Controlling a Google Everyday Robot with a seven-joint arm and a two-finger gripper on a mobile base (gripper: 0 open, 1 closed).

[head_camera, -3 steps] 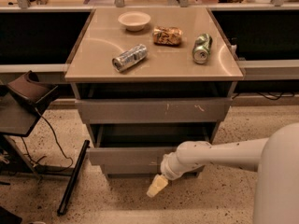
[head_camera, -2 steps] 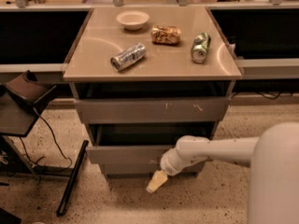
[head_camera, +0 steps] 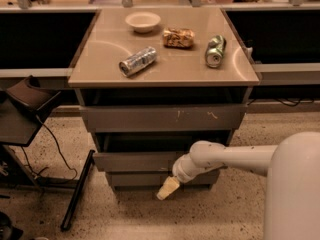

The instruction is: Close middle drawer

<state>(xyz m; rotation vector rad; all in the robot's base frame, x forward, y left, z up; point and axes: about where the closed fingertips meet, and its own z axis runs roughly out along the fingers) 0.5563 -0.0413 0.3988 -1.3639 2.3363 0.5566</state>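
The middle drawer (head_camera: pixel 137 161) is a wide grey drawer with a plain front. It stands out a little from the cabinet, with a dark gap above it. Above it is the scratched top drawer front (head_camera: pixel 165 118), and below it the narrower lowest front (head_camera: pixel 135 179). My gripper (head_camera: pixel 167 188) hangs at the end of the white arm (head_camera: pixel 230 156), which reaches in from the right. Its pale tip points down and left, just below the middle drawer's front edge and in front of the lowest front. It is open and holds nothing.
On the cabinet top (head_camera: pixel 100 74) lie a white bowl (head_camera: pixel 143 21), a crumpled snack bag (head_camera: pixel 178 37), a green can (head_camera: pixel 215 50) and a silver can (head_camera: pixel 137 61). A dark stand (head_camera: pixel 30 99) and a black bar (head_camera: pixel 77 189) on the floor are at the left.
My gripper has moved in towards the cabinet. The middle drawer's front sits slightly further in than before.
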